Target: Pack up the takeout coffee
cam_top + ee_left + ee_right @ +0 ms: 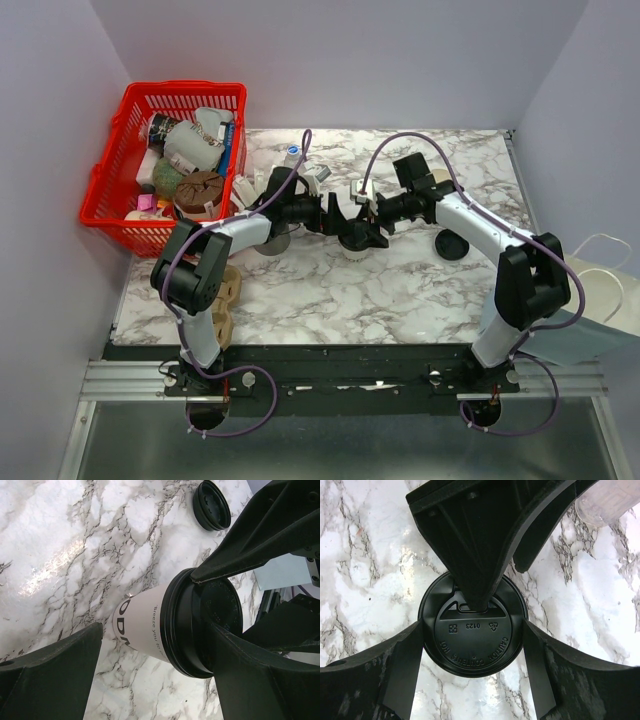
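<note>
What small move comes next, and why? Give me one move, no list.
Probably back the left gripper away from the cup. The lid looks seated on the cup, one left finger lies across its top, and the right gripper straddles the lid from above. That finger would likely block a lift.

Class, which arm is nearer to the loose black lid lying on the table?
Right. The right arm runs just beside the loose lid; the left arm reaches in from the far side of the cup.
</note>
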